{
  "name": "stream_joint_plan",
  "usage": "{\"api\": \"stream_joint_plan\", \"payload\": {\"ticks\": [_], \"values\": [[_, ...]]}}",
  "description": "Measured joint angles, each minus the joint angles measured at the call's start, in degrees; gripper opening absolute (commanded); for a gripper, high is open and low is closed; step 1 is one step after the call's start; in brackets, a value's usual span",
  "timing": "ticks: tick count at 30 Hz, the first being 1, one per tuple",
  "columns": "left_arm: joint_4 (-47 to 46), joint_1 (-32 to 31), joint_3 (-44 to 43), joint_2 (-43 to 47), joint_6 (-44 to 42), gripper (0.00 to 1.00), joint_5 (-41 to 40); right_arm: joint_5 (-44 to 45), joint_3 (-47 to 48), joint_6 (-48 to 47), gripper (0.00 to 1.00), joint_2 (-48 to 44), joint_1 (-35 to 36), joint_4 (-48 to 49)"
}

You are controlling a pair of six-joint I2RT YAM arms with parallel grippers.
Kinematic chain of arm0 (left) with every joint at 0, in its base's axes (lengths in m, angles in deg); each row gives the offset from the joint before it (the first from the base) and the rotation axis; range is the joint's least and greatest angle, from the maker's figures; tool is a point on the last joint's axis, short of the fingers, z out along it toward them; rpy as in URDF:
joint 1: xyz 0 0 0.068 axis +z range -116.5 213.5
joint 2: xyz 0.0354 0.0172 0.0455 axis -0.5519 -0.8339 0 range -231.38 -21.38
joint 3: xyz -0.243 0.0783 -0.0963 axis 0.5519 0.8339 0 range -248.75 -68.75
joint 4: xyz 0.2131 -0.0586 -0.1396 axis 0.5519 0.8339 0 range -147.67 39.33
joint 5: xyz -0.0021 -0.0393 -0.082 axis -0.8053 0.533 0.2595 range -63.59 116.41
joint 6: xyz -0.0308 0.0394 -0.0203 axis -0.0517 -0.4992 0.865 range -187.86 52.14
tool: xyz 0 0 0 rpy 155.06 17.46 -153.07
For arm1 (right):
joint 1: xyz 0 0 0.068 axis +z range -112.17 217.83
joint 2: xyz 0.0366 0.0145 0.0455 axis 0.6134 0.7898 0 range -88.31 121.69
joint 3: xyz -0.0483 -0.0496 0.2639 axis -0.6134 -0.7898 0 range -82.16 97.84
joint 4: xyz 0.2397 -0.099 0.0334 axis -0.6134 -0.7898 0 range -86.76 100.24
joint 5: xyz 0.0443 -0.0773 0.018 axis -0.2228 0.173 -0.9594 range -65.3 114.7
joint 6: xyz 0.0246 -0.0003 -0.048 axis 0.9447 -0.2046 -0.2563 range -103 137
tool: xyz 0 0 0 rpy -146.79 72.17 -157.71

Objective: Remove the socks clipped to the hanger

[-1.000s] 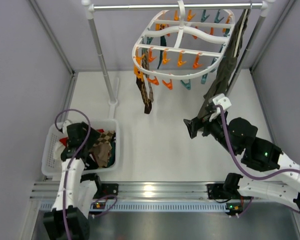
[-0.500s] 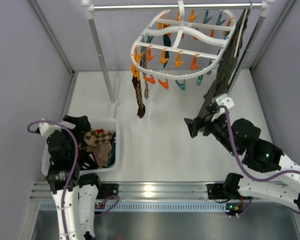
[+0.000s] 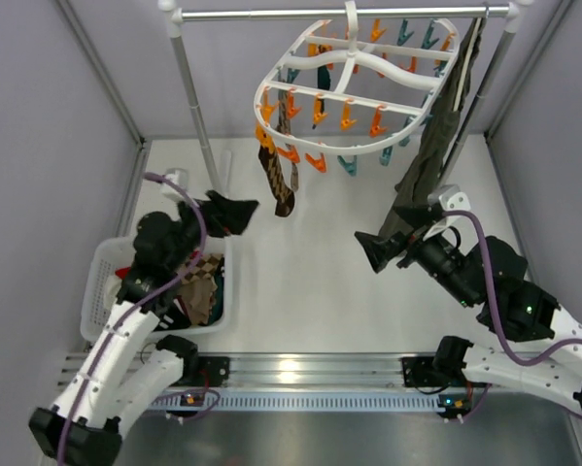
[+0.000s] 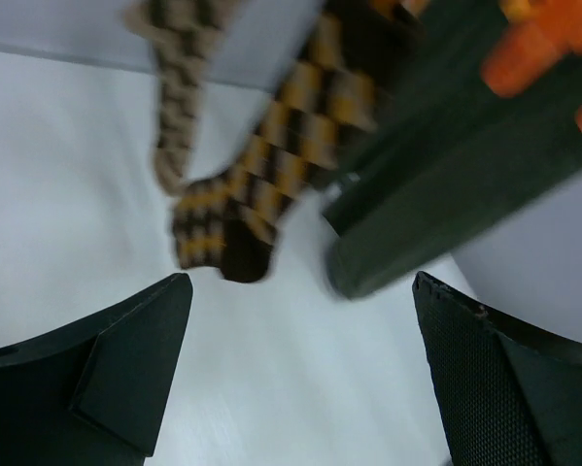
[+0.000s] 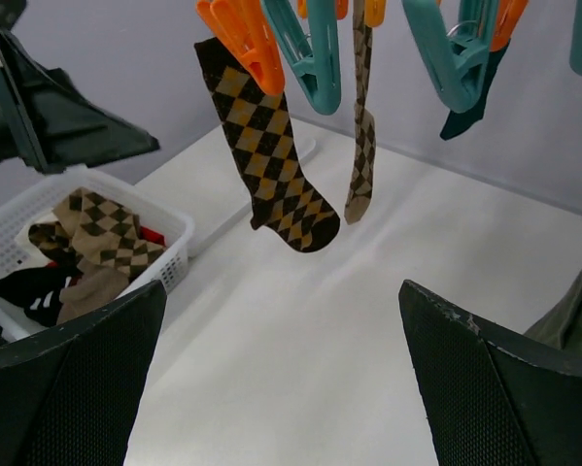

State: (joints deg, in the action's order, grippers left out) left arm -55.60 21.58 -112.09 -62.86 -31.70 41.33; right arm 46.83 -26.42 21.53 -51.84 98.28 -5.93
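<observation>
Partly done. Several patterned socks [image 3: 203,280] off already, heaped in white plastic basket [image 3: 94,291] at 8 o'clock. Still clipped on white oval plastic hanger [image 3: 353,58] at 12 o'clock: brown-orange argyle sock [image 5: 271,155], thin tan sock [image 5: 360,165], dark teal sock [image 5: 468,115]. Left jaws, right jaws spread wide, empty.

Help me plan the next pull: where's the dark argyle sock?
Top view: the dark argyle sock hangs from an orange clip on the hanger's near-left rim, just beyond the open left gripper.
</observation>
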Motion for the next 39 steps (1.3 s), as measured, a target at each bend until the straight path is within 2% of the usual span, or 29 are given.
{"api": "stream_joint_plan", "payload": {"ticks": [1, 2, 3, 5, 8, 13, 14, 15, 17, 18, 20, 21, 23, 24, 28, 32, 38, 39], "values": [[-1.1, -6.8, 0.0, -1.3, -2.4, 0.98, -3.0, -0.4, 0.0, 0.3, 0.99, 0.3, 0.0, 0.3], [-2.0, -9.9, 0.0, -2.0, -4.7, 0.99, -4.9, -0.9, 0.0, 0.4, 0.99, 0.7, 0.0, 0.5], [-2.7, -16.9, 0.0, -3.3, -6.6, 0.98, -7.5, -1.3, 0.0, 0.6, 0.99, 1.2, 0.0, 0.4], [-6.1, -24.2, 1.3, -4.7, -11.1, 0.99, -13.3, -2.2, 0.0, 0.9, 0.99, 2.4, 0.0, 0.3], [-11.2, -27.8, 3.8, -6.4, -15.6, 0.97, -20.3, -3.0, 0.0, 1.2, 1.00, 3.6, 0.0, 0.3], [-20.2, -28.0, 6.1, -13.7, -21.7, 0.89, -27.8, -4.7, 0.0, 1.7, 0.99, 4.1, 0.0, 0.4], [-21.5, -28.0, 6.2, -15.5, -22.9, 0.85, -28.6, -5.1, 0.0, 1.7, 0.99, 4.1, 0.0, 0.4], [-22.6, -28.0, 6.2, -16.8, -23.8, 0.74, -29.2, -5.6, 0.0, 1.8, 0.99, 4.1, 0.0, 0.5], [-25.0, -28.0, 6.2, -19.8, -25.9, 0.63, -30.0, -6.8, 0.0, 2.1, 0.99, 4.2, 0.0, 0.7], [-26.1, -28.0, 6.1, -21.0, -26.9, 0.50, -30.3, -7.3, 0.0, 2.1, 0.99, 4.4, 0.0, 0.8], [-27.7, -28.0, 6.1, -23.1, -28.5, 0.42, -30.9, -8.7, 0.2, 2.4, 0.99, 4.9, 0.0, 0.8], [-28.4, -28.0, 5.8, -24.1, -29.1, 0.23, -31.0, -9.4, 0.4, 2.6, 0.99, 5.4, 0.0, 1.0], [-29.5, -28.0, 5.0, -26.3, -29.8, 0.05, -31.1, -10.4, 1.5, 3.3, 0.99, 6.5, 0.0, 1.2], [-30.0, -28.0, 4.5, -27.3, -30.0, 0.00, -31.1, -10.9, 2.3, 3.7, 1.00, 7.2, 0.0, 1.4], [-30.9, -29.4, 3.8, -29.4, -30.0, 0.00, -33.7, -14.6, 6.0, 6.2, 0.99, 9.7, 0.0, 2.2], [-31.5, -34.1, 3.6, -29.8, -29.6, 0.00, -39.5, -17.7, 12.9, 9.8, 0.99, 13.2, 0.0, 2.3], [-32.2, -42.8, 0.7, -33.1, -30.0, 0.00, -48.6, -15.1, 25.1, 12.3, 0.99, 20.6, 0.0, 0.8], [-32.2, -44.4, -0.2, -34.1, -30.4, 0.00, -50.0, -14.0, 27.0, 12.3, 0.97, 22.0, 0.1, 0.2]]}}
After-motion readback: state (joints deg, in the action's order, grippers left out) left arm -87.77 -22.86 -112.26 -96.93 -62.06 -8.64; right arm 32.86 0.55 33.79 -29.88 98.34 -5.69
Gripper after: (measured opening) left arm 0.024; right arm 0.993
